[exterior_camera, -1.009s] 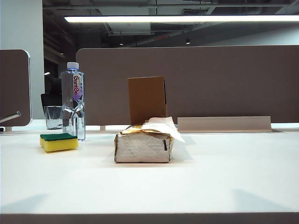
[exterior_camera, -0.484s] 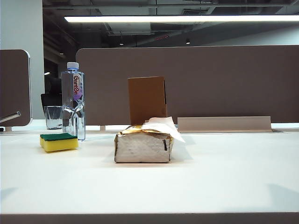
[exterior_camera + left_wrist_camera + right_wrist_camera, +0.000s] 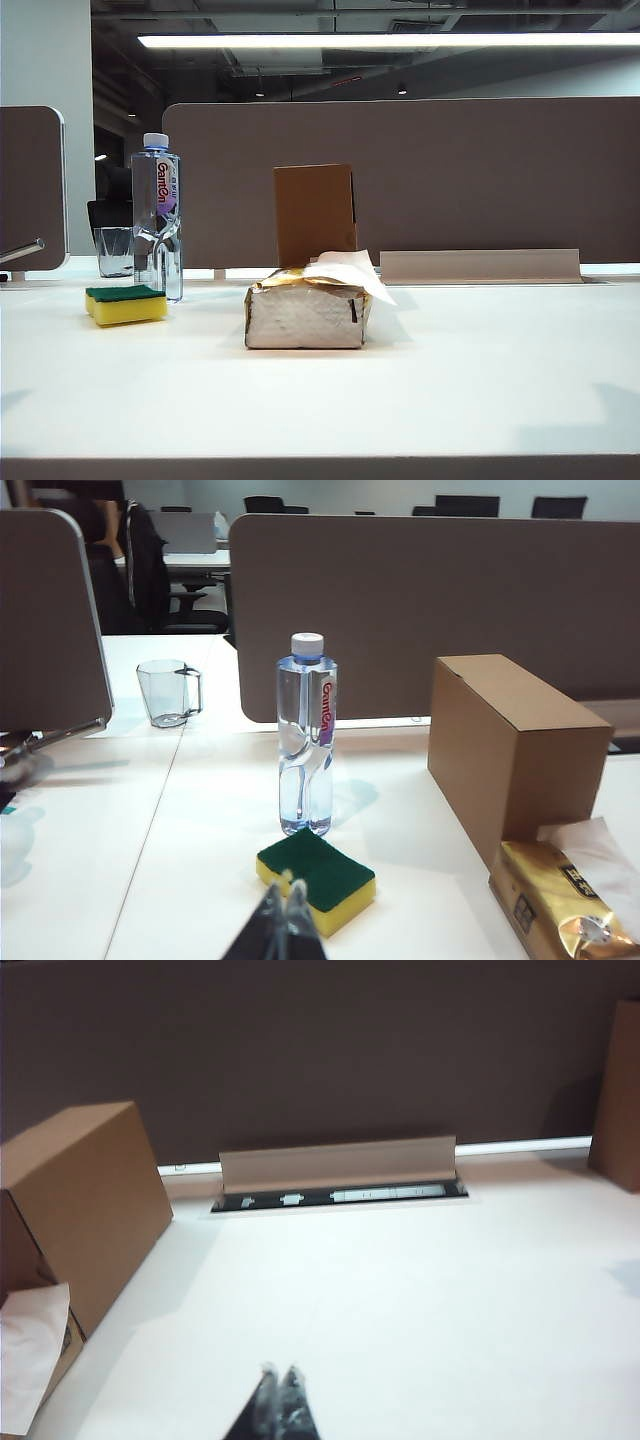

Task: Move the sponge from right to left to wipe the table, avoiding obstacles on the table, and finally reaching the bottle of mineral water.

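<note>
1. White laminate forms the table (image 3: 480, 390), a wide flat top filling the lower half of the exterior frame. Brown partition panels (image 3: 480, 170) stand along its far edge, across the middle of the frame.
2. Room: a long ceiling light (image 3: 390, 40) runs across the top of the exterior frame under a dark open ceiling. Office chairs (image 3: 470, 502) show at the top of the left wrist frame. A cable tray with its flap (image 3: 335, 1165) raised sits at the far table edge, centre of the right wrist frame.
3. Left gripper (image 3: 285, 920): at the bottom centre of the left wrist frame, raised above the table, fingers closed together on nothing. Its tip sits just below the sponge in that frame, not touching it.
4. Right gripper (image 3: 278, 1400): at the bottom centre of the right wrist frame, over bare table, fingers closed together, empty. Neither gripper appears in the exterior frame.
5. Sponge (image 3: 126, 304): flat on the table at lower left of the exterior frame, green face up, just in front of the bottle (image 3: 157, 215).
6. Obstacles: the tissue pack (image 3: 308, 312) lies at frame centre with white tissue protruding; the box (image 3: 315, 213) stands upright behind it.
7. A clear cup (image 3: 168, 692) stands at left in the left wrist frame, behind the bottle.
8. Writing: the bottle label carries red vertical lettering, apparently "Ganten". The dark mark on the pack's gold end is too small to read.
</note>
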Controlling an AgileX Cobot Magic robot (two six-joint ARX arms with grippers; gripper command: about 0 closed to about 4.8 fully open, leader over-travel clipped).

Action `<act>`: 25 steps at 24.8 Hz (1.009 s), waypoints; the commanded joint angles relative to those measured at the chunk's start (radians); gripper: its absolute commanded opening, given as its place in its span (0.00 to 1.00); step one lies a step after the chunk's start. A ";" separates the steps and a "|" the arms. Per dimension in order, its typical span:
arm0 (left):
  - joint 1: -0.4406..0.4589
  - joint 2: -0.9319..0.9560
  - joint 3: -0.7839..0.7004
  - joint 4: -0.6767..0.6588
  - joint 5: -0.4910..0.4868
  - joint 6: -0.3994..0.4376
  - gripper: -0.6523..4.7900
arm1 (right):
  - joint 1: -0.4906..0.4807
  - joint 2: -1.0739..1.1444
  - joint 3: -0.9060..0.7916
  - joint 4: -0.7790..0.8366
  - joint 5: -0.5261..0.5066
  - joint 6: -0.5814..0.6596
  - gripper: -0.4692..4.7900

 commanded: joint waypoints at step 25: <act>0.000 0.001 -0.318 0.261 -0.073 0.019 0.11 | 0.000 -0.043 -0.364 0.250 0.004 -0.017 0.08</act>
